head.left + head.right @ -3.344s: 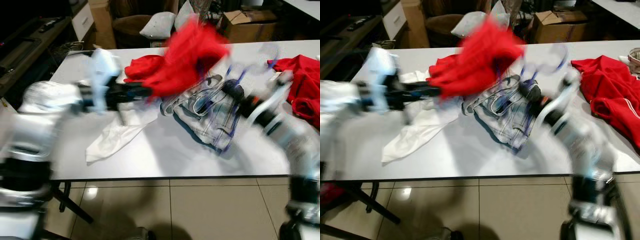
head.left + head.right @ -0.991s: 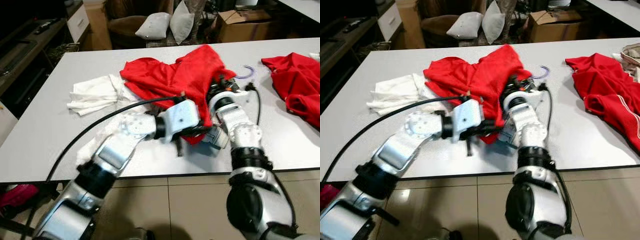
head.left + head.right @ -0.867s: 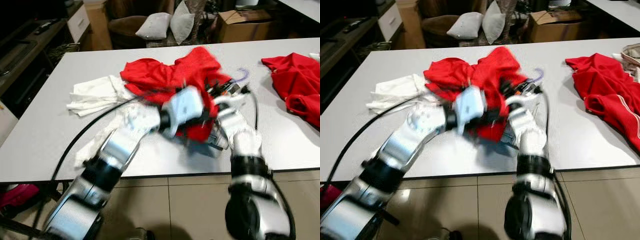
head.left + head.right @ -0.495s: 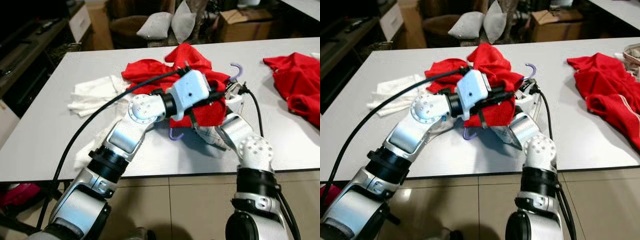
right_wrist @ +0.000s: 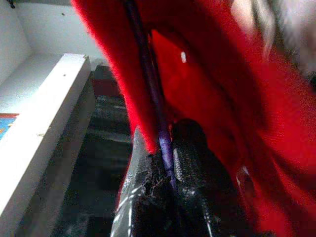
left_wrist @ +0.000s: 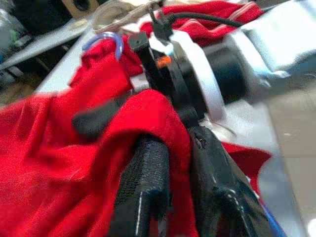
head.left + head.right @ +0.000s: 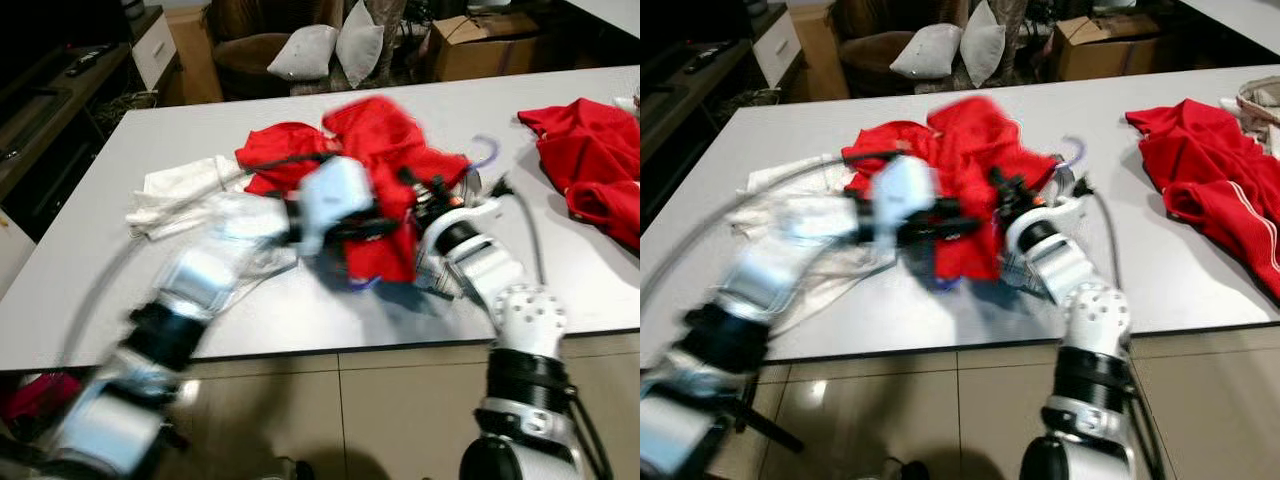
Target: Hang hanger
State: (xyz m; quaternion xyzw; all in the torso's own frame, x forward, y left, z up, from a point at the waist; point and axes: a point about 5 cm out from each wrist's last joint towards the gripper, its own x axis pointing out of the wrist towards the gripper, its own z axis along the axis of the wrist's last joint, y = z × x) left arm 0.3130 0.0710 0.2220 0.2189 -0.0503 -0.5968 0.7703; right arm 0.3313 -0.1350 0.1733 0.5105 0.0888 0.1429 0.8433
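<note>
i see my left pincer (image 6: 173, 197) clenched on the red shirt (image 7: 385, 190) mid-worktop (image 7: 300, 310), toward the far edge. my right pincer (image 5: 165, 163) grips the purple hanger (image 5: 148, 84) inside that shirt, its hook (image 7: 487, 150) poking out.

— That shirt (image 7: 385, 200) in the middle of the frame, what colour is it?

— Bright red, plain. The hanger (image 5: 150, 94) running through it is purple; its hook (image 7: 487, 152) pokes out pale lilac at the centre right.

— And the heap at the right edge?

— Another red garment (image 7: 1210, 180), this one with thin white stripes along a seam.

— The table (image 7: 300, 320)?

— Light grey. A white cloth (image 7: 180, 190) lies crumpled at the centre left, and a bit of grey-white and blue plaid cloth shows under the shirt.

— The robot?

— Silver arms, black fingers (image 6: 148, 182), an orange dot on the right wrist.

— Behind?

— Two grey pillows (image 7: 330, 45) at the top, a brown cardboard box (image 7: 480, 45) at the upper right. Beige floor tiles below.
</note>
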